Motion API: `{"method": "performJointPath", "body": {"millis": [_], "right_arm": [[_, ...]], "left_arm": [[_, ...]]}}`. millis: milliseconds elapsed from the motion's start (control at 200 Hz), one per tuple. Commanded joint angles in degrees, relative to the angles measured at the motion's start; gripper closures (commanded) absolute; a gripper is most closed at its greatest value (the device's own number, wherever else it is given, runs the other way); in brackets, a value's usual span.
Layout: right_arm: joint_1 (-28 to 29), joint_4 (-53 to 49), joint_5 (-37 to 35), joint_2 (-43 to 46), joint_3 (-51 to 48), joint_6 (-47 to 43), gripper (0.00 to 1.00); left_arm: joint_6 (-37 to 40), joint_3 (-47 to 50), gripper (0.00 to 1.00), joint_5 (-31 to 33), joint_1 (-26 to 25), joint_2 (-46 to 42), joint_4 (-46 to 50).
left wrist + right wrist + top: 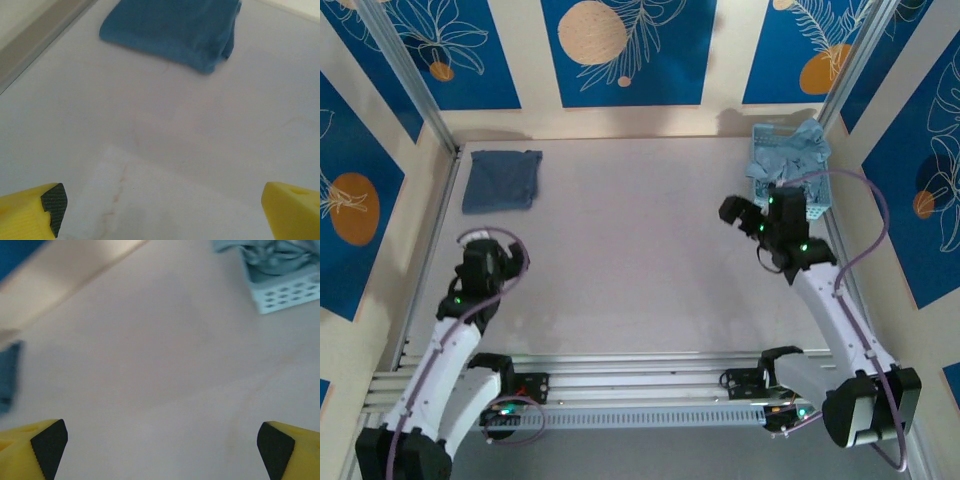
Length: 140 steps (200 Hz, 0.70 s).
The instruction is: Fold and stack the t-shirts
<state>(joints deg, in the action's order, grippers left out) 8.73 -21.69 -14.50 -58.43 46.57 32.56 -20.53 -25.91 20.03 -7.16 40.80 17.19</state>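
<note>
**Both tools open over bare surface; shirts lie ahead of each**

Nearest your left wrist camera are the yellow fingers [30, 212] of the left tool [162, 210]. The lower frame edge cuts them off at both corners. They stand wide apart with nothing between them, so this tool is open. Ahead of it, and a little to its right, the folded dark blue t-shirt [172, 30] lies flat on the surface [210, 135]. The top of that picture crops its far part. From above, the same shirt [501, 180] sits well ahead of the left tool [485, 265], near the far left corner.

The right tool [160, 445] is likewise spread open and empty, its fingers [42, 445] clipped by the bottom edge. Ahead and to its right stands the perforated light blue basket [285, 292], cropped by the frame's corner, with pale blue-grey t-shirts [270, 255] bunched inside. That picture is soft, and you cannot count the shirts. A blurred blue sliver at its left edge is too indistinct to name.

From above, the right tool [745, 215] hovers just beside the basket [760, 135]. The arm covers the basket's near side, and the crumpled shirts [790, 155] spill over its rim.
</note>
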Motion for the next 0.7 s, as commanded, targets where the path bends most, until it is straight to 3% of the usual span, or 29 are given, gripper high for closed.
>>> {"method": "performJointPath", "body": {"millis": [0,130,465,595,695], "right_arm": [[0.22,13.12,-9.28,-0.13,-8.63,-13.34,0.01],[-0.84,25.31,-10.63,-3.35,-16.09,-17.66,0.01],[-5.53,49.59,-3.7,-20.03,-18.75,-21.4,0.01],[-6.86,54.72,-1.13,-25.11,-16.6,-24.9,0.01],[-8.37,59.54,1.76,-26.81,-18.82,-23.96,0.01]], "left_arm": [[12.96,9.08,0.0,0.78,-0.24,-4.17,-15.95],[13.1,14.48,0.0,1.47,0.65,-0.26,-26.24],[14.36,3.13,0.0,-6.64,4.64,33.6,-48.05],[16.69,-2.87,0.0,-8.36,5.14,41.99,-49.08],[16.37,-2.56,0.0,-8.91,5.82,43.29,-51.32]]}}
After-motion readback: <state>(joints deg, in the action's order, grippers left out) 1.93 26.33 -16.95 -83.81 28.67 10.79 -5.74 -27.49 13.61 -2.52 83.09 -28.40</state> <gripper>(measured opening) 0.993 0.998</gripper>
